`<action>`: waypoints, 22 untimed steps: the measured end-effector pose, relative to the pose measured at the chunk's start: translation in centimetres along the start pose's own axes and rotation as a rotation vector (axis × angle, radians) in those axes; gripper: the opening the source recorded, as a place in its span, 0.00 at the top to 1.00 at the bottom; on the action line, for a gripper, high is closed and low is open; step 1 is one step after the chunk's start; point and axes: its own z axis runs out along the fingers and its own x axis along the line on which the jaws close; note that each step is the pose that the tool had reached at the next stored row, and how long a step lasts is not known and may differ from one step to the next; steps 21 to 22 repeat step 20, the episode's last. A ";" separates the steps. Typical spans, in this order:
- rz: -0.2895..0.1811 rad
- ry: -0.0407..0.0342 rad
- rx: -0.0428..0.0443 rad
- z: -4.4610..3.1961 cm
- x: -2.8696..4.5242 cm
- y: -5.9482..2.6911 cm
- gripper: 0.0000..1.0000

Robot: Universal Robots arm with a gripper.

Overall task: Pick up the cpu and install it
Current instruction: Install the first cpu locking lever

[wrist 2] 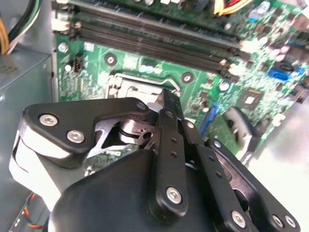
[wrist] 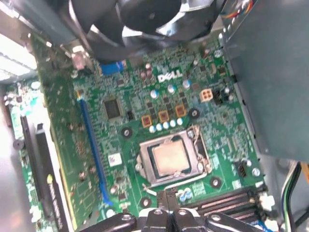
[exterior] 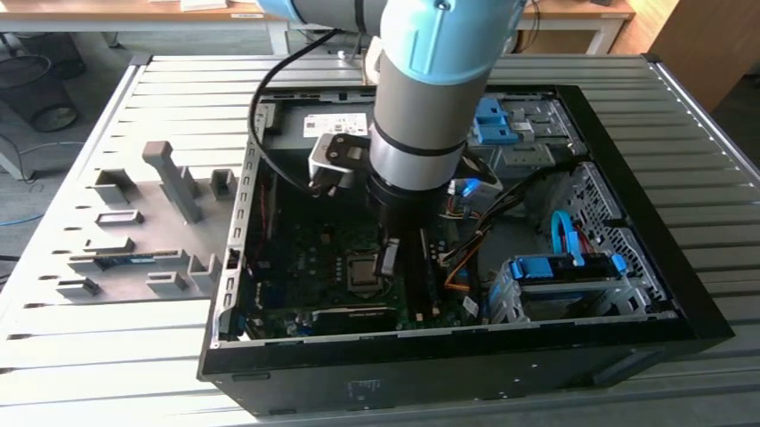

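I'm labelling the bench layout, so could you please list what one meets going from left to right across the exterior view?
Grey fixture block → motherboard with the cpu in its socket → blue drive cage → case right wall.

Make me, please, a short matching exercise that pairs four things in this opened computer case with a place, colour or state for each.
Things:
1. cpu
2. gripper
3. long expansion slot
4. memory slots

Descriptions:
A. blue, running along the motherboard beside the socket area
B. black linkage hanging over the socket frame
C. silvery-grey square lying flat inside the socket frame
D. dark parallel rows with nothing fitted in them

Right pairs: 1-C, 2-B, 3-A, 4-D
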 end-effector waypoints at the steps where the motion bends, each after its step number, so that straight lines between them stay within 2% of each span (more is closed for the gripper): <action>1: 0.000 -0.0005 0.0015 0.02 -0.10 0.28 0.90; 4: 0.000 -0.0016 0.0064 -0.16 -0.21 0.79 0.90; 9: 0.000 -0.0028 0.0095 -1.42 -0.14 1.09 0.90; 11: 0.000 -0.0029 0.0097 -1.69 -0.13 1.11 0.90; 22: 0.000 -0.0027 0.0098 -1.71 -0.13 1.12 0.90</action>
